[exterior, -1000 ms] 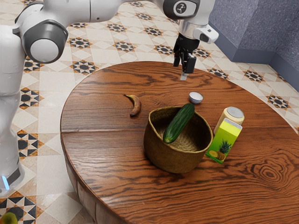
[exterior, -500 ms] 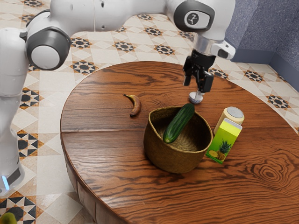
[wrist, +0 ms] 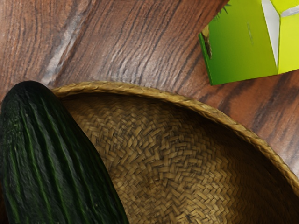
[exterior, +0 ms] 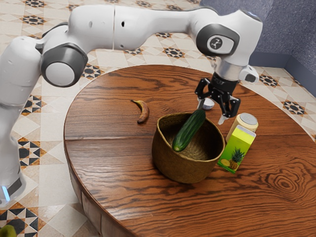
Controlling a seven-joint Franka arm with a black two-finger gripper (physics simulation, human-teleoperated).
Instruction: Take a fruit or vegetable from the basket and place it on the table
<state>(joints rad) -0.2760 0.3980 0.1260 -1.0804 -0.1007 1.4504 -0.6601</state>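
Exterior view, gripper (exterior: pixel 211 112): since the earlier frame, being brought nearer to the basket (exterior: pixel 180 168) and being turned; now being held near its far right side, the fingers spread, nothing being pinched.
Exterior view, cucumber (exterior: pixel 188 132): lying aslant in the basket, its far end being propped at the rim, just beside one spread finger; whether it is being touched cannot be told.
Exterior view, banana (exterior: pixel 142 112): lying on the table (exterior: pixel 113 158), left of the basket, not being disturbed.
Exterior view, carton (exterior: pixel 238 150): standing right of the basket, being left alone.
Wrist view, cucumber: being seen close under the hand, overlapping the woven rim, with the carton standing outside.
Progress: the approach still being under way, no fruit or vegetable being lifted; gripping, lifting out, carrying clear and setting down are still being awaited, the cucumber seemingly being aimed for.
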